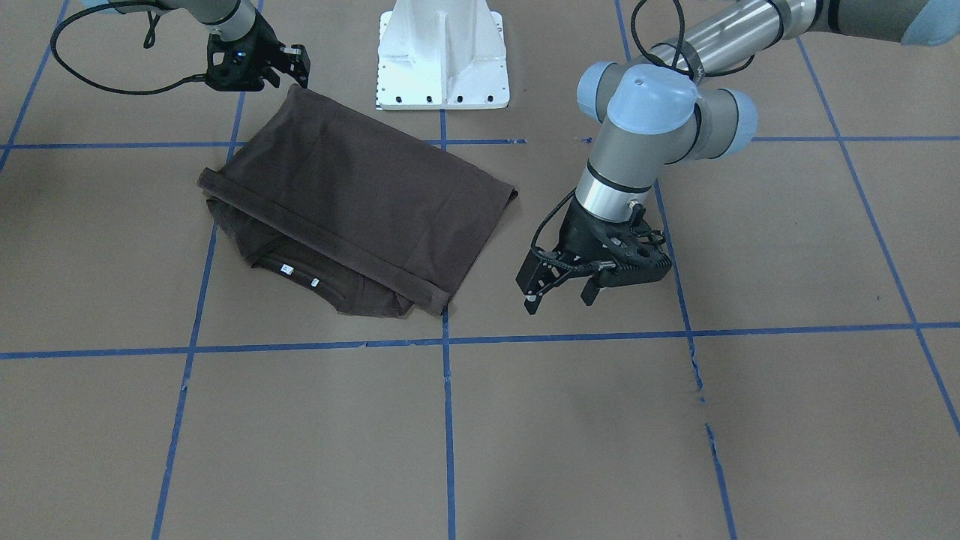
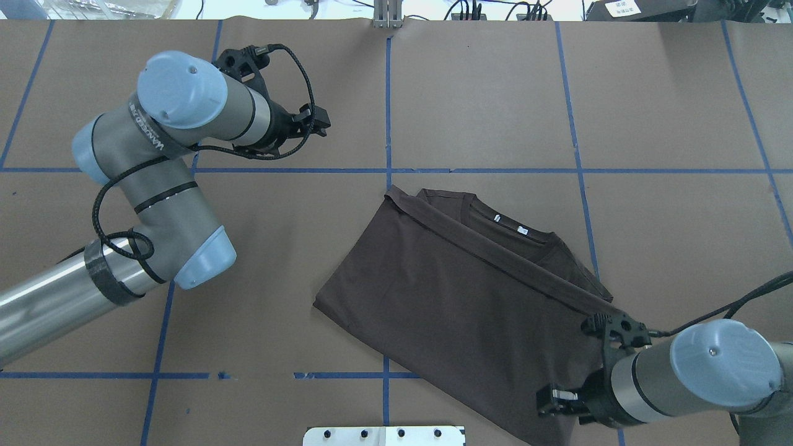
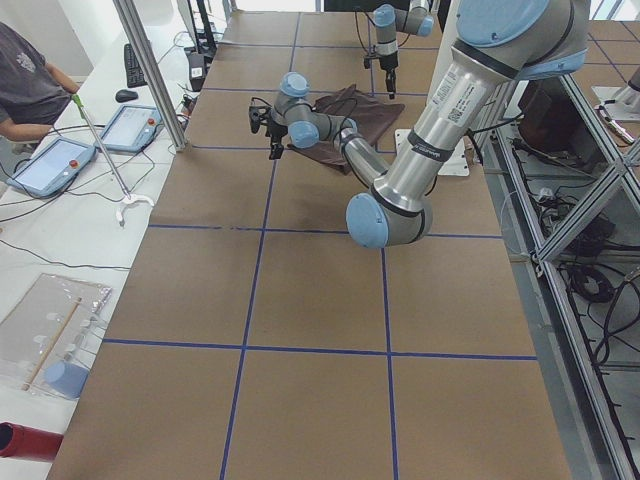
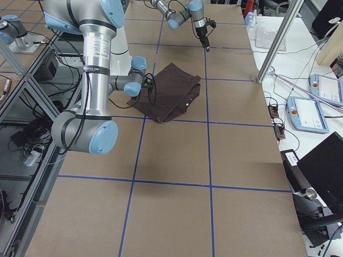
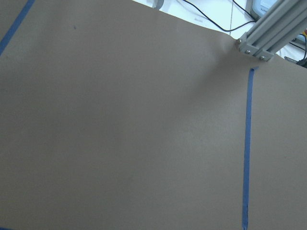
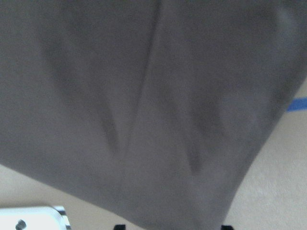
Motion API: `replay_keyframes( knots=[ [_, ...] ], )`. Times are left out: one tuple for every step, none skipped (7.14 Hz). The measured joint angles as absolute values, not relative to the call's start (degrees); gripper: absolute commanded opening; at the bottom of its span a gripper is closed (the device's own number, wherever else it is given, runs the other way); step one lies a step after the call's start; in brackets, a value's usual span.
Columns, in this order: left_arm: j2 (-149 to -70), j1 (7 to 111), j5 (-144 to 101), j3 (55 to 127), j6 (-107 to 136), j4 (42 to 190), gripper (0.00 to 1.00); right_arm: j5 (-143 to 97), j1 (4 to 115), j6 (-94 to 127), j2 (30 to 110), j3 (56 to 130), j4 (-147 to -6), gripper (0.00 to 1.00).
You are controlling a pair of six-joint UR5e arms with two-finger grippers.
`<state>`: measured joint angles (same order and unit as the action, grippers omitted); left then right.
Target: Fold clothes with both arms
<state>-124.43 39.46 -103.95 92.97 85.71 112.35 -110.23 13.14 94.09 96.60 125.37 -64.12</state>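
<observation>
The dark brown T-shirt (image 1: 360, 195) (image 2: 446, 297) lies folded over on the brown table, its hem edge just short of the collar with white neck tags (image 1: 300, 274). My right gripper (image 1: 296, 67) (image 2: 554, 402) hovers at the shirt's corner nearest the robot base. In the right wrist view the cloth (image 6: 144, 96) fills the frame and the fingertips show wide apart at the bottom edge, so it is open. My left gripper (image 1: 561, 296) (image 2: 319, 121) hangs open over bare table beside the shirt, holding nothing. The left wrist view shows mostly table.
The white pedestal base (image 1: 442, 60) stands at the table's robot-side edge close to the shirt. A metal post (image 5: 259, 38) rises at the far edge. A seated person (image 3: 25, 80) and tablets (image 3: 50, 165) are off the table's far side. Blue tape lines cross the table.
</observation>
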Motion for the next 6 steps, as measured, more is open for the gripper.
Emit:
replay_keyframes(
  knots=[
    [-123.1,36.0,-104.1,95.6,91.3,109.5,0.96,-108.6,16.9,94.1,94.6,125.2,-64.0,1.00],
    [-122.0,32.2,-103.9,98.5,97.5,106.0,0.96,-107.7,20.8,94.0,92.7,124.8,-64.0,1.00],
    [-121.0,28.6,-103.7,101.5,102.7,102.8,0.96,-107.4,24.4,93.8,90.8,124.0,-64.0,1.00],
    [-120.0,25.5,-103.2,103.9,107.2,100.6,0.96,-107.5,26.9,93.6,88.3,122.5,-64.1,1.00],
    [-119.2,22.4,-102.0,105.0,111.0,99.2,0.96,-107.5,28.2,93.5,86.2,120.8,-64.1,1.00],
    [-118.9,20.1,-100.9,104.8,113.1,98.7,0.96,-107.5,28.7,93.5,85.2,119.9,-64.1,1.00]
  ],
)
